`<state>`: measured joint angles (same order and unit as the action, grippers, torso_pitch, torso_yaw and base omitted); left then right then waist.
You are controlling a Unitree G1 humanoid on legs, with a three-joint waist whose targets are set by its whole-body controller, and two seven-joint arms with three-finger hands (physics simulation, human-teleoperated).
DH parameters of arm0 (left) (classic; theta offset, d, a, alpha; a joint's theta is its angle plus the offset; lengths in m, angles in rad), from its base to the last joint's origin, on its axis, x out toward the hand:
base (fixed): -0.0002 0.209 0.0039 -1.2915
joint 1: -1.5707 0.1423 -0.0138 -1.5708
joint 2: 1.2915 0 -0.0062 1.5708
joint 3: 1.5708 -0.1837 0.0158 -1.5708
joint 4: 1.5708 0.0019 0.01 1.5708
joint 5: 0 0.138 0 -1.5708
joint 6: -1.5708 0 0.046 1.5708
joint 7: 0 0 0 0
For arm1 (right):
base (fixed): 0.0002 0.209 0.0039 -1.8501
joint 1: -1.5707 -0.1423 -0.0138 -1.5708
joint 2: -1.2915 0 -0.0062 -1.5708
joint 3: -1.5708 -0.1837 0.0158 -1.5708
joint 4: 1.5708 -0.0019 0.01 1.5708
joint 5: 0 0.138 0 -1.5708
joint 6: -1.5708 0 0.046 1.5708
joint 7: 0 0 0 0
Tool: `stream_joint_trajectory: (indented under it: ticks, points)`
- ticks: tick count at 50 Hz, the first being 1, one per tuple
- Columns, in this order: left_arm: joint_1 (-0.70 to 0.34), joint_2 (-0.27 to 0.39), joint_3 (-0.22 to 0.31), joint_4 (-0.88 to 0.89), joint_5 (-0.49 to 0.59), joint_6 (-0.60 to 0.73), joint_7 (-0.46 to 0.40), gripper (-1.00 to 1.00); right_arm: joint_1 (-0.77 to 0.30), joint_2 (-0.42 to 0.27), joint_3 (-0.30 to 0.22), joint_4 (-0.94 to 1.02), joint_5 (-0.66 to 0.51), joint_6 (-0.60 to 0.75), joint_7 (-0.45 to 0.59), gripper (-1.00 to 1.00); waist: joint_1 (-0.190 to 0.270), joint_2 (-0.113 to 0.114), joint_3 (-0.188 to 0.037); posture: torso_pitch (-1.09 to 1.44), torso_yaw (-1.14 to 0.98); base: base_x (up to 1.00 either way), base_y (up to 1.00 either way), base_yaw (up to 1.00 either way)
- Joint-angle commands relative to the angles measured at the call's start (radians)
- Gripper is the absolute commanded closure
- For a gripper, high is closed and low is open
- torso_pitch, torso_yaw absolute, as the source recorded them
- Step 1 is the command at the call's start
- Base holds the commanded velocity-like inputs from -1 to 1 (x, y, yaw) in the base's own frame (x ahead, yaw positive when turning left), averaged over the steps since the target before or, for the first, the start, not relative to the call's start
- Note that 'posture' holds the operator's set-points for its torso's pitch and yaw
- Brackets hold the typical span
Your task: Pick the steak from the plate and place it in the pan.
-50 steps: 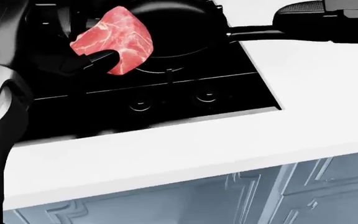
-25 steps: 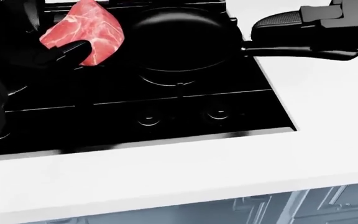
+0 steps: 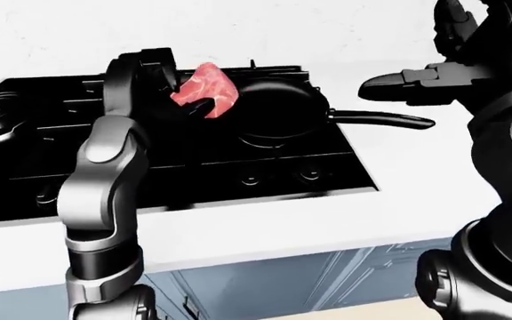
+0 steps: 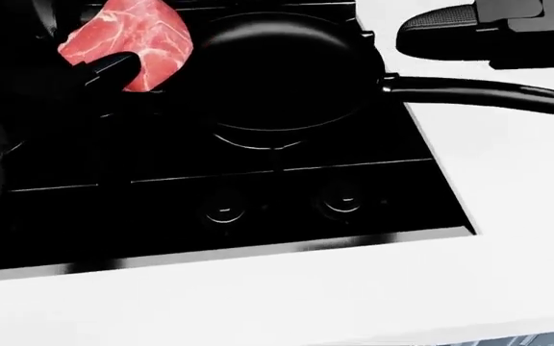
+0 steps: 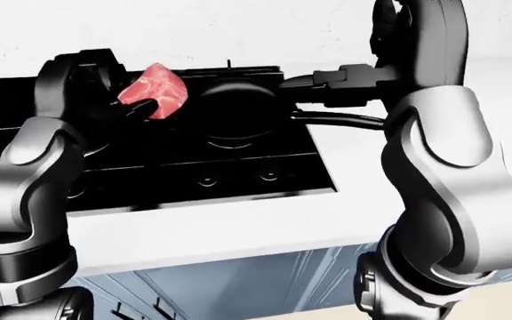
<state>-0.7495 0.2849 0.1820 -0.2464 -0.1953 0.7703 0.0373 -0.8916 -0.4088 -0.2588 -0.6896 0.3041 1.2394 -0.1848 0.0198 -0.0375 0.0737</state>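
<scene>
Nearest to us in the left-eye view runs the white counter (image 3: 265, 230), with pale blue cabinet fronts (image 3: 345, 273) below its edge. Set into the counter is the black stove (image 4: 258, 187), its two round knobs (image 4: 342, 200) showing faintly in the head view.

Beyond the knobs, our left hand (image 3: 189, 100) is raised over the stove, its arm rising from the lower left of the left-eye view. Its dark fingers (image 4: 113, 68) are pinched onto the steak (image 4: 133, 40); one fingertip presses against the lower edge of the meat. The steak is held clear of the stove surface, tilted, with its marbled red face turned toward the cameras. It sits just left of the pan (image 4: 272, 68) in the head view, close beside the pan's rim but not over its middle.

The pan rests on a burner, and its long handle (image 4: 479, 94) reaches rightward over the white counter.

Our right hand (image 3: 416, 85) hovers above the handle, near the top right of the head view, apart from it. Its fingers are extended and grip nothing.
</scene>
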Motion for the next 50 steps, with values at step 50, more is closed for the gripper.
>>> stream_joint_trajectory:
  ticks: [50]
  points:
    - [-0.373,-0.075,-0.108,0.344,0.209,-0.052,-0.165,1.00,-0.024,-0.037,-0.031,0.006,0.063,-0.008,-0.071,-1.00,-0.012,0.004,-0.045,0.00,0.00,0.14,-0.11,0.00]
